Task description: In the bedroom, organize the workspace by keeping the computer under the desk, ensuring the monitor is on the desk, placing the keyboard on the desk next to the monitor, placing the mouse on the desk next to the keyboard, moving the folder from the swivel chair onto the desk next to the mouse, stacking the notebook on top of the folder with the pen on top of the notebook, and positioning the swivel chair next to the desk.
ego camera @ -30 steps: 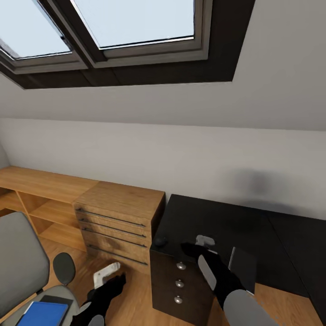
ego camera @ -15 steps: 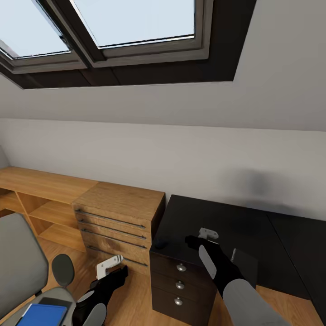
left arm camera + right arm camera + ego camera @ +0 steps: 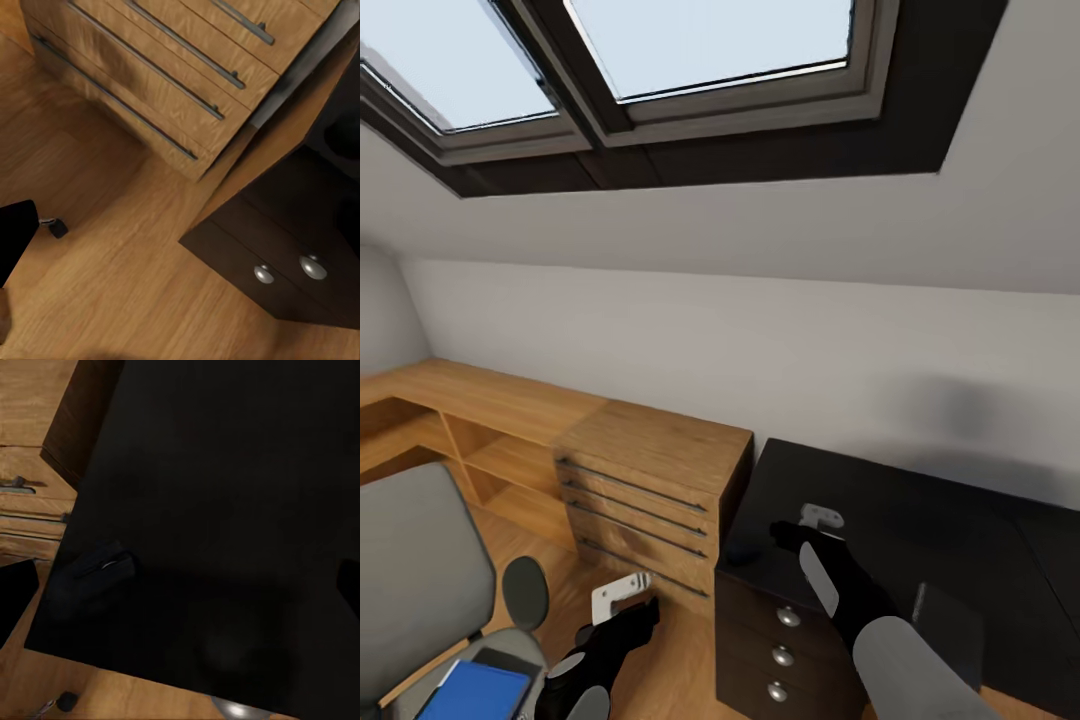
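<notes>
Now, at the desk [image 3: 920, 500] corner, with mouse [image 3: 94, 568] already lying on the black top near its edge, about 9 o'clock in the right wrist view; a dark lump in the head view, hard to separate from the glossy surface. Right gripper [image 3: 818, 518] over the desk near the corner, roughly 1 o'clock from the mouse, carrying nothing visible; jaw opening impossible to read. Left gripper [image 3: 622, 596] low over the floor in front of the chest [image 3: 650, 480], also empty as far as seen, spread unclear.

Probably between steps: mouse placed, folder next. Folder [image 3: 472, 692] bright blue on the chair [image 3: 420, 570] seat at 7 o'clock of the head view, cut by the frame edge, with a dark patch just behind it. Next move likely a turn toward the chair and a reach with the left arm for a flat edge grasp.

Hard to confirm: folder's full outline.
</notes>
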Motion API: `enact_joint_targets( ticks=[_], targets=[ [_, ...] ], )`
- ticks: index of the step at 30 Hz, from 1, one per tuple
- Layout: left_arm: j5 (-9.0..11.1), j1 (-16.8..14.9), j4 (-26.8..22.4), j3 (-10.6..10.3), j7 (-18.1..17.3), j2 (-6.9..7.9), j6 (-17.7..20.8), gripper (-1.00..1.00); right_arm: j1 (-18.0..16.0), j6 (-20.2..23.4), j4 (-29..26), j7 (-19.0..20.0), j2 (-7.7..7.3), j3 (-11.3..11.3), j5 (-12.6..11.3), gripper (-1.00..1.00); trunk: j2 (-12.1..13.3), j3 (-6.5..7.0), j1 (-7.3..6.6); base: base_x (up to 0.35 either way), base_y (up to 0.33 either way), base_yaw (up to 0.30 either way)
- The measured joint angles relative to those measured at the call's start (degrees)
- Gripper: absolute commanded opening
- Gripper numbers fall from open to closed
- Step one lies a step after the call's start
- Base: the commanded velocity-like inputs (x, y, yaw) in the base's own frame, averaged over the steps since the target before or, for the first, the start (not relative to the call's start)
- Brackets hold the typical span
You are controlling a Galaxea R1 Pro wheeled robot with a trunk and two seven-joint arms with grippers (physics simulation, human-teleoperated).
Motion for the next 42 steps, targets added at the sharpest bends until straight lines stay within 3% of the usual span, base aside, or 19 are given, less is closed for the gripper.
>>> enact_joint_targets(
  ticks=[12, 16, 20, 26, 28, 33, 37, 42],
  targets=[
    [-0.11, 0.00, 0.01, -0.31, -0.10, -0.08, 0.01, 1.00, 0.01, -0.11, 0.13, 0.14, -0.75, 0.10, 0.16, 1.00, 0.00, -0.33, -0.02, 0.138, 0.000, 0.257],
    [-0.04, -0.01, 0.02, -0.34, -0.15, -0.09, 0.06, 1.00, 0.01, -0.10, 0.18, 0.20, -0.79, 0.15, 1.69, 1.00, -0.01, -0.45, 0.00, 0.059, 0.000, 0.162],
    [0.04, -0.02, 0.03, -0.36, -0.19, -0.09, 0.09, 1.00, 0.02, -0.07, 0.95, 0.50, -0.80, 0.16, 5.67, 1.00, 0.00, -0.48, 0.00, 0.010, 0.000, 0.029],
    [0.07, -0.02, -0.03, -0.48, -0.26, -0.17, 0.10, 1.00, 0.02, -0.07, 1.54, 0.60, -0.76, 0.79, 8.56, 1.00, 0.00, -0.48, 0.00, 0.001, 0.000, 0.002],
    [0.14, -0.02, -0.72, -0.53, -0.33, -0.13, 0.10, 1.00, 0.03, -0.74, 3.23, 0.66, -0.70, 2.67, 10.58, 1.00, 0.00, -0.48, 0.00, 0.000, 0.000, 0.000],
    [0.63, -0.10, -4.53, -0.55, -0.39, 0.07, 0.18, 1.00, 0.02, -3.20, 3.88, 0.61, -0.54, 4.33, 11.33, 1.00, 0.00, -0.48, 0.00, 0.000, 0.000, 0.000],
    [0.73, -0.10, -5.07, -0.44, -0.36, 0.09, 0.15, 1.00, 0.02, -3.38, 3.95, 0.84, -0.57, 4.42, 11.37, 1.00, 0.00, -0.48, 0.00, 0.000, 0.000, 0.000],
    [0.76, -0.11, -5.25, -0.29, -0.26, 0.05, 0.10, 1.00, 0.02, -3.44, 3.97, 1.97, -0.66, 4.37, 11.38, 1.00, -1.99, -1.38, 1.09, 0.000, 0.000, 0.000]
  ],
)
